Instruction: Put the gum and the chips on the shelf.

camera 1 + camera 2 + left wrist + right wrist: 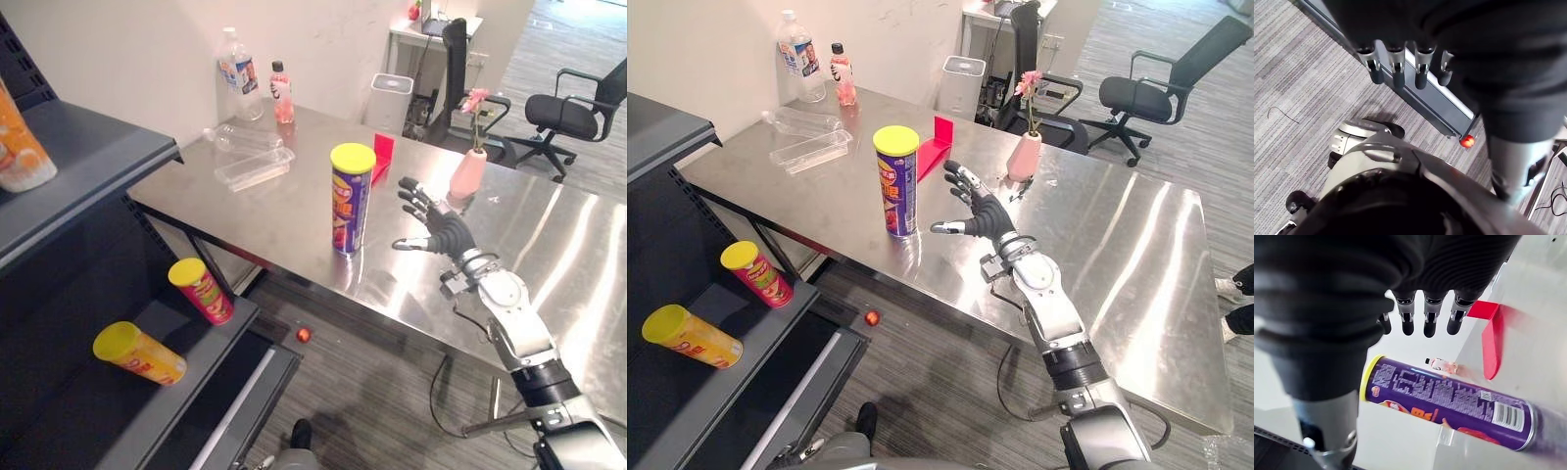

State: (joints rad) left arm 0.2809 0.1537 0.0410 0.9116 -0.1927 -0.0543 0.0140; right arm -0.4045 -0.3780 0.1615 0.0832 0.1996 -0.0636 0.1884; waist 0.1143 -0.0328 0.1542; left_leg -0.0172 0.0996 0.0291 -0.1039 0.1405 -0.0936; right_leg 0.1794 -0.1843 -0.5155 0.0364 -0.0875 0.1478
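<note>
Yellow-lidded purple chips can [350, 211]; red can [204, 292], orange can [142, 354], both yellow-lidded; pink vase [467, 173]; grey striped carpet [372, 392].

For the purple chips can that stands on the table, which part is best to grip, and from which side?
Probably grip the purple chips can round the middle of its body, coming from the side where the open right robot hand is. It stands upright, so a sideways wrap suits it.

Orange pack [18, 147] on upper shelf [98, 147], half beyond view's edge.
</note>
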